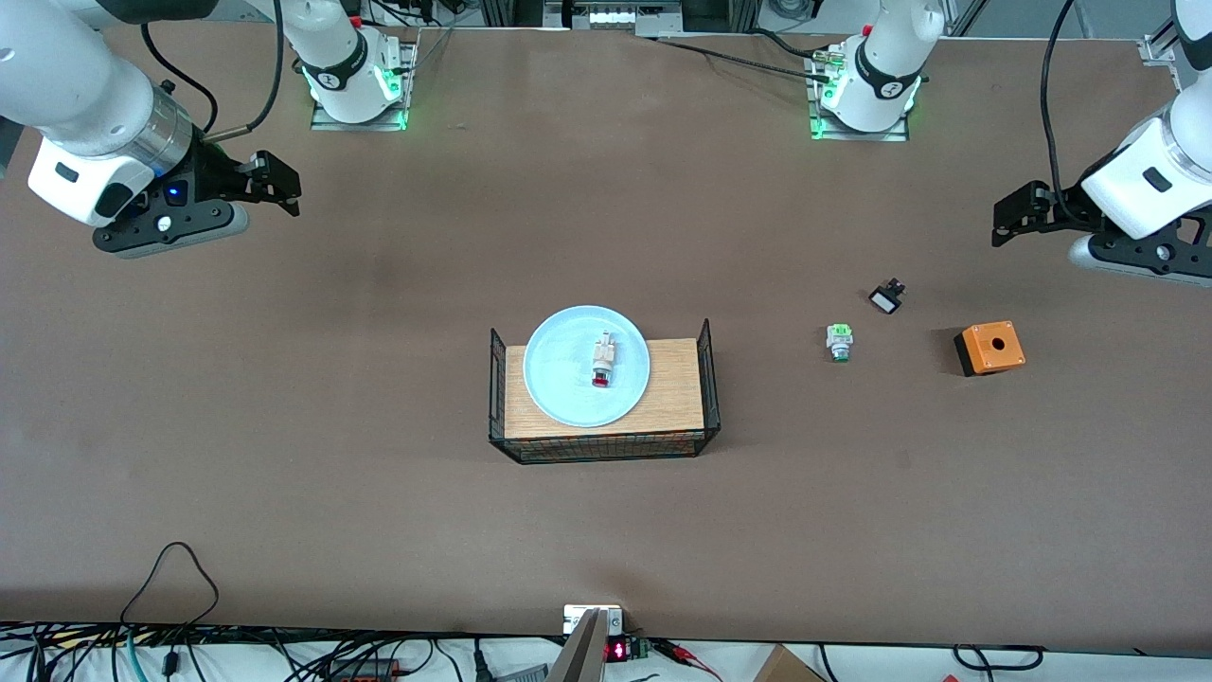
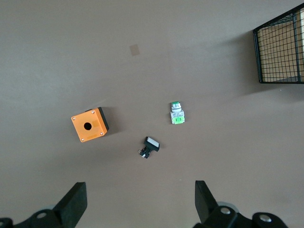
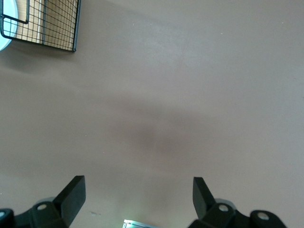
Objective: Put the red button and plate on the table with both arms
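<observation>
The red button [image 1: 603,360] lies on its side on the pale-blue plate [image 1: 568,393]. The plate rests on a light-wood board with black wire sides [image 1: 677,388] at the middle of the brown table [image 1: 379,332]. My right gripper [image 1: 279,187] is open and empty, up over the right arm's end of the table, well away from the plate. Its wrist view [image 3: 137,199] shows bare table between the fingers and the plate's rim [image 3: 5,7] at one corner. My left gripper [image 1: 1013,218] is open and empty over the left arm's end; its wrist view [image 2: 140,204] shows the orange box, the green-capped button, the black-and-white switch and a corner of the wire-sided board.
A green-capped button [image 1: 839,341] [image 2: 176,113], a small black-and-white switch [image 1: 887,297] [image 2: 149,146] and an orange box [image 1: 989,348] [image 2: 89,125] lie toward the left arm's end. The wire-sided board shows in both wrist views [image 2: 280,47] [image 3: 47,23]. Cables run along the table's near edge.
</observation>
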Motion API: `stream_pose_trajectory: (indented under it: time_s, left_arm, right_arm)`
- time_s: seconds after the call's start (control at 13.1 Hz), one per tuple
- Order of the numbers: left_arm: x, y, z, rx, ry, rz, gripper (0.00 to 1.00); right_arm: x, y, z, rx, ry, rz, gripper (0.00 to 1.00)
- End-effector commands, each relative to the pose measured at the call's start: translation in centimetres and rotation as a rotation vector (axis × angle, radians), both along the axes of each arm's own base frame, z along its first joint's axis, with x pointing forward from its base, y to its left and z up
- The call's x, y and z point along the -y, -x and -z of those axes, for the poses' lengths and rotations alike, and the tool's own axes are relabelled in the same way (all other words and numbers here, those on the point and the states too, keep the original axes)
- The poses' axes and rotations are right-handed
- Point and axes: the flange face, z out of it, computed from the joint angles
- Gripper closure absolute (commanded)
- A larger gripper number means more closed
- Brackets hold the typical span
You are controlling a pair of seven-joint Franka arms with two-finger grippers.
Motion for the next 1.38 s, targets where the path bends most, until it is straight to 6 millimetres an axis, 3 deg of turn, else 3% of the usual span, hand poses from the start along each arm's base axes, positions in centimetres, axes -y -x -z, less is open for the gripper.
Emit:
stream_pose_trajectory:
  time_s: [0.0, 0.31, 0.54, 0.61, 0.77, 1.0, 1.15, 1.3]
  left_arm:
    - [0.7, -0.3, -1.0, 0.004, -0.013, 0.000, 0.00]
    - [0.7, -0.2, -0.8, -0.010, -0.014, 0.000, 0.00]
    - [0.9, -0.2, -1.0, -0.012, -0.010, 0.003, 0.00]
    - [1.8, -0.3, -1.2, -0.009, -0.002, 0.016, 0.00]
    - [5.9, -0.6, -1.6, -0.015, 0.082, 0.042, 0.00]
    - [14.5, -1.8, -0.7, -0.038, 0.121, -0.077, 0.00]
    - [20.7, -4.1, 1.1, -0.052, 0.146, -0.146, 0.00]
    - [25.4, -5.9, 3.5, -0.030, 0.182, -0.176, 0.00]
  right_arm:
    - [-1.0, 0.1, 0.1, 0.010, -0.022, -0.025, 0.00]
    - [-3.8, 0.0, 1.2, 0.015, -0.026, -0.073, 0.00]
    - [-4.6, -0.7, 2.2, 0.023, -0.030, -0.083, 0.00]
    - [-5.3, -0.7, 2.5, 0.023, -0.030, -0.092, 0.00]
    - [-5.8, -1.0, 2.8, 0.033, -0.033, -0.089, 0.00]
    - [-6.6, -1.3, 3.6, 0.032, -0.032, -0.100, 0.00]
    - [-6.8, -1.4, 4.0, 0.028, -0.032, -0.103, 0.00]
    - [-8.0, -1.4, 4.5, 0.031, -0.034, -0.122, 0.00]
